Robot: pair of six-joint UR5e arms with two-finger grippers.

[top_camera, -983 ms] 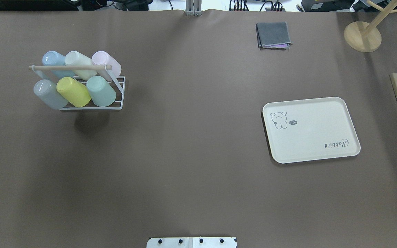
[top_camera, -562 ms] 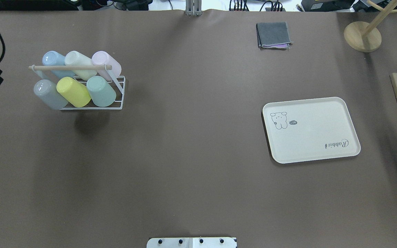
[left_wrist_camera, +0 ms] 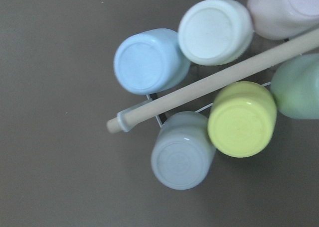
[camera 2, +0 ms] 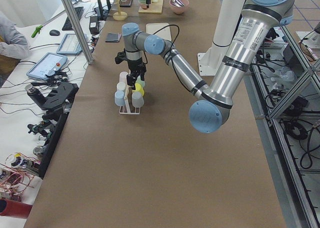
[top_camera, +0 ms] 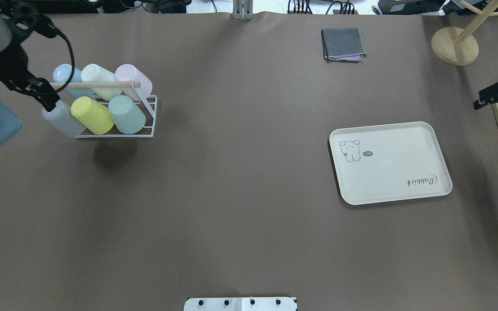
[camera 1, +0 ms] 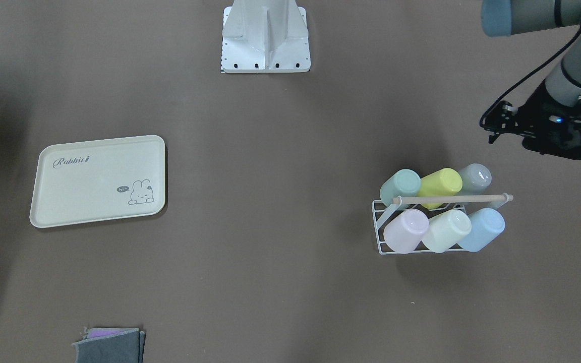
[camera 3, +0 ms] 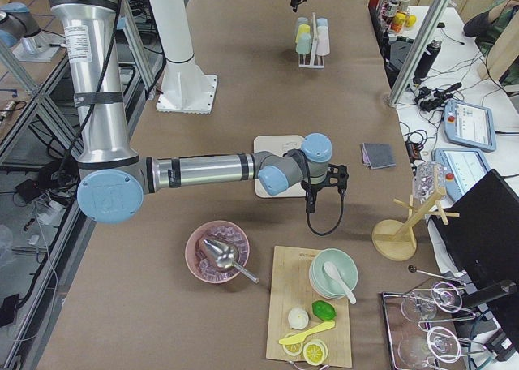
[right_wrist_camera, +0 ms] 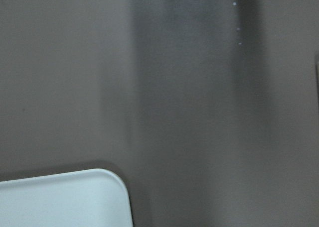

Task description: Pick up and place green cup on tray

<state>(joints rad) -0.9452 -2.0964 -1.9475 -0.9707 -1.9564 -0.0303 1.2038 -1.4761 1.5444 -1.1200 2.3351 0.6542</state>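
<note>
**Green cup waits on the rack, tray far across the table**

Green cup [top_camera: 127, 114] sits upside down and tilted on a white wire rack [top_camera: 150, 126], with its flat base facing up and outward. Five other cups share the rack in two rows of three. It holds the end of the row nearer the robot, on the side toward the table's middle, touching or almost touching the yellow cup [top_camera: 92, 114]. A wooden bar [top_camera: 89, 85] runs above the gap between the rows, so the likeliest clear way in is from the open side of its own row.

It is a plain, smooth tumbler in pale mint, without a handle, slightly narrower at the base than at the mouth. The slick tapered wall probably calls for a firm side grip, and lifting it free of the rack likely means following its tilt.

The left gripper [top_camera: 46, 99] hovers over the rack's opposite end, above the grey cup [top_camera: 63, 120], two cups away from its target. It is spread open, and it holds nothing. Its wrist camera catches much of the green cup at the right.

The tray [top_camera: 396, 172] lies bare, well apart on the robot's right. The right gripper [camera 3: 310, 201] hangs just beyond the tray's outer edge, also open, perhaps to receive the cup or simply parked.
</note>
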